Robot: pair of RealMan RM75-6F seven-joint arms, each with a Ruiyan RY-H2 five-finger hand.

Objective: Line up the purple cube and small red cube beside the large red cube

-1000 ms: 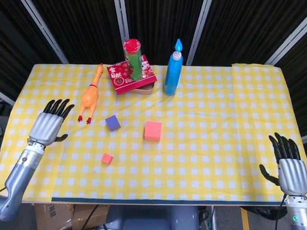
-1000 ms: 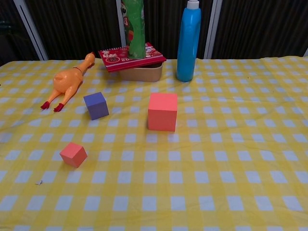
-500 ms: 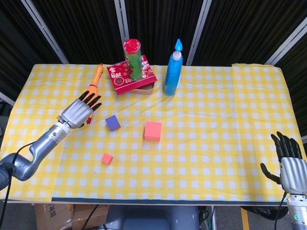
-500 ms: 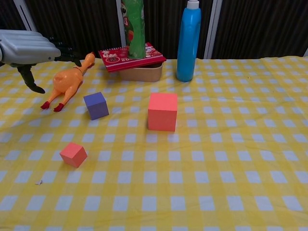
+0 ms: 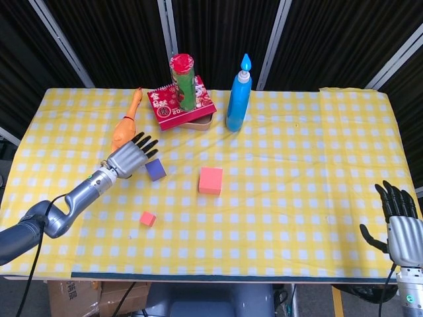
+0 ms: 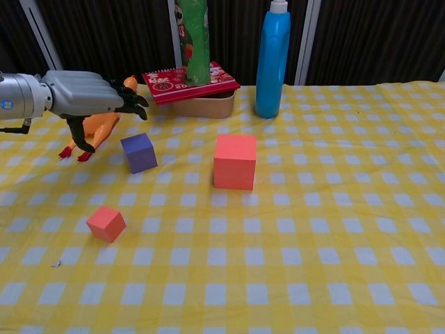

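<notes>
The purple cube (image 5: pixel 156 170) (image 6: pixel 139 152) lies left of the large red cube (image 5: pixel 211 180) (image 6: pixel 235 161) on the checked cloth. The small red cube (image 5: pixel 147 218) (image 6: pixel 106 223) sits nearer the front, left of both. My left hand (image 5: pixel 129 158) (image 6: pixel 87 99) hovers open, fingers spread, just left of and above the purple cube, holding nothing. At the table's front right corner my right hand (image 5: pixel 398 224) hovers open, far from the cubes; the chest view does not show it.
An orange rubber chicken (image 5: pixel 126 128) (image 6: pixel 99 117) lies under and behind my left hand. At the back stand a red box (image 5: pixel 183 108) (image 6: pixel 198 90) with a green can (image 5: pixel 183 81) on it, and a blue bottle (image 5: pixel 238 96) (image 6: pixel 272 59).
My left hand has swept from the table's left edge rightward, over the chicken, to just beside the purple cube. The cubes have not moved. The right hand has barely shifted.
</notes>
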